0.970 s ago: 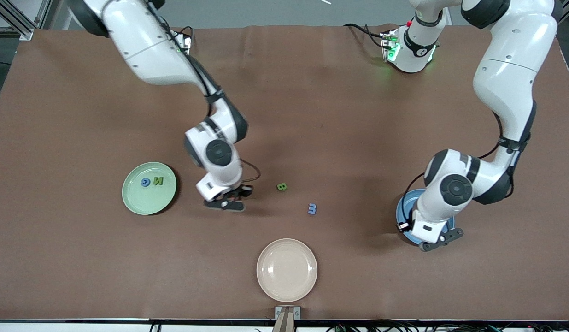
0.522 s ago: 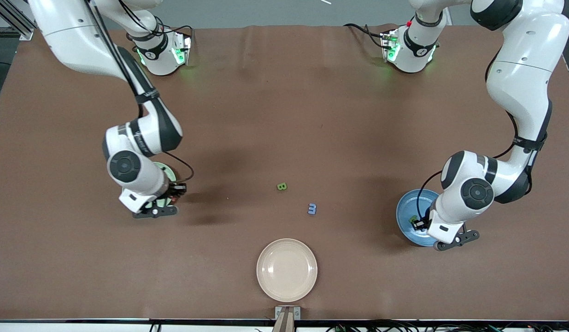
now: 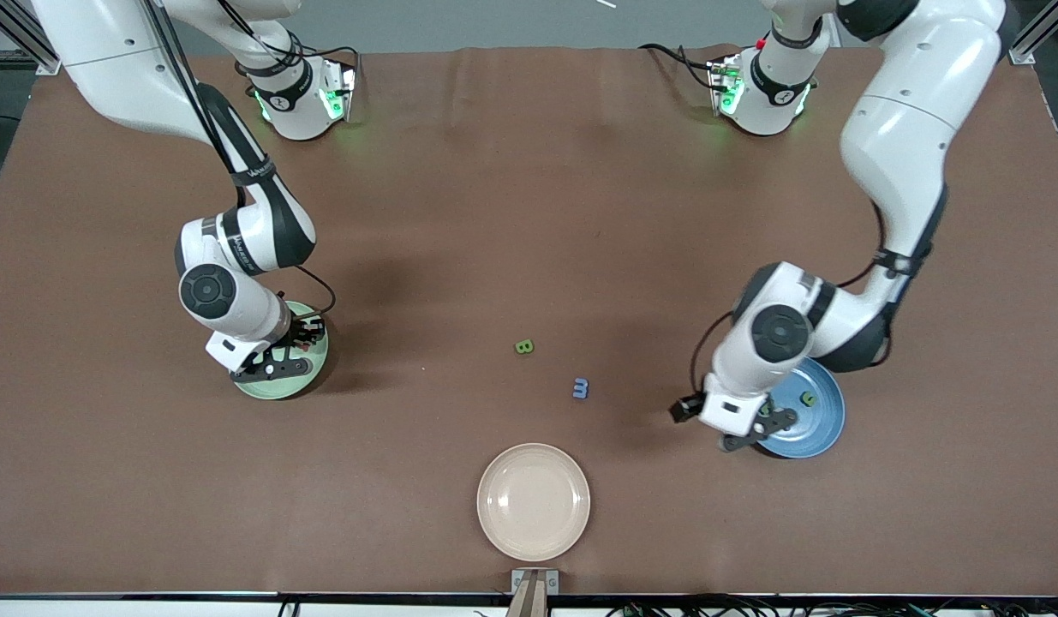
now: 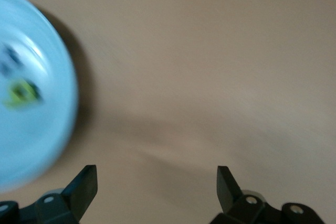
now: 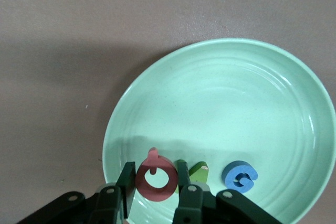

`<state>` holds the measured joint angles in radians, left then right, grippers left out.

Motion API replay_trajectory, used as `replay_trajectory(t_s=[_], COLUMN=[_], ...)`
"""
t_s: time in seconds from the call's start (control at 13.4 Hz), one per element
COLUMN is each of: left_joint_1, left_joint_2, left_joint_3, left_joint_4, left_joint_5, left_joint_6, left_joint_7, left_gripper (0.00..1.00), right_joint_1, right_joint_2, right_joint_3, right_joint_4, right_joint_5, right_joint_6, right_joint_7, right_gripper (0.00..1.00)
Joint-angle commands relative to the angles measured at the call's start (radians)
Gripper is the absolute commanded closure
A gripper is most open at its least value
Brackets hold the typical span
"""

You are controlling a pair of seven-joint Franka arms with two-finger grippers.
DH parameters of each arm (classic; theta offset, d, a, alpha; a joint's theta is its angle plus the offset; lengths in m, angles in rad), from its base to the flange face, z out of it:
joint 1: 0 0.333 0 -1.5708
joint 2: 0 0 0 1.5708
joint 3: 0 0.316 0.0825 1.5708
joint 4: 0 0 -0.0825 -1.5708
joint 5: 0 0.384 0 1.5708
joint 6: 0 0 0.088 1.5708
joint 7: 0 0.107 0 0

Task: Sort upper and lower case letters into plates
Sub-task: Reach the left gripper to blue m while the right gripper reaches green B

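Observation:
My right gripper (image 5: 155, 170) is shut on the pink Q (image 5: 156, 182) and holds it over the pale green plate (image 5: 220, 98), beside the green N (image 5: 199, 170) and blue G (image 5: 239, 176) lying in it. In the front view this gripper (image 3: 302, 336) hangs over that plate (image 3: 271, 392). My left gripper (image 4: 156, 181) is open over bare table beside the blue plate (image 4: 31, 129), where a green letter (image 4: 21, 92) lies. From the front, it (image 3: 686, 411) stands just off the blue plate (image 3: 824, 424) with its green letter (image 3: 808, 398). Green B (image 3: 523, 347) and blue m (image 3: 581, 388) lie mid-table.
A cream-beige plate (image 3: 533, 501) sits near the front edge, nearer the front camera than the B and m. Both arms' bases (image 3: 297, 94) stand along the farthest edge of the brown table.
My right gripper carried the pink Q from mid-table to over the pale green plate. My left gripper opened, left a green letter in the blue plate and swung off it toward the table's middle.

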<state>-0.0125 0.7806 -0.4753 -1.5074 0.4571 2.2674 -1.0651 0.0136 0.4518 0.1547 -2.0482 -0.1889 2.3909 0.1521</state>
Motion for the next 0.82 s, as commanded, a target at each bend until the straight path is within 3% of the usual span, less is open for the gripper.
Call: replay_trajectory(t_s=[0.0,0.07,0.15,0.22,0.3,0.52,0.75], left_joint_1=[-0.069,-0.099,-0.13,-0.151,-0.167,-0.196,-0.202], left_joint_2=[0.034,0.04,0.048,0.049,0.051,0.086,0.117], left_joint_3=[0.015,0.017,0.018,0.02,0.02,0.02,0.02], left_joint_4=[0.062,0.068,0.076,0.081,0.091,0.095,0.093], left_joint_5=[-0.029,-0.028,-0.015,-0.009,-0.005,0.003,0.081], left_joint_6=[-0.02,-0.016,-0.014,-0.008,0.01,0.159,0.254], left_joint_7=[-0.123,-0.151,-0.144,-0.121,-0.087,0.139,0.411], left_gripper=[0.0,0.0,0.01,0.01,0.03,0.07,0.17], right_joint_1=[-0.029,-0.029,-0.031,-0.034,-0.032,-0.005,0.073], right_joint_2=[-0.035,-0.035,-0.035,-0.035,-0.035,-0.035,-0.03], right_joint_3=[0.022,0.022,0.022,0.022,0.022,0.025,0.023], right_joint_4=[-0.04,-0.038,-0.035,-0.032,-0.026,0.019,0.089], right_joint_5=[0.013,0.013,0.013,0.013,0.013,0.019,0.087], right_joint_6=[0.024,0.025,0.024,0.025,0.025,0.005,-0.028], right_joint_7=[-0.011,-0.011,-0.011,-0.011,-0.009,0.023,0.136], right_gripper=[0.99,0.98,0.9,0.52,0.01,0.0,0.0])
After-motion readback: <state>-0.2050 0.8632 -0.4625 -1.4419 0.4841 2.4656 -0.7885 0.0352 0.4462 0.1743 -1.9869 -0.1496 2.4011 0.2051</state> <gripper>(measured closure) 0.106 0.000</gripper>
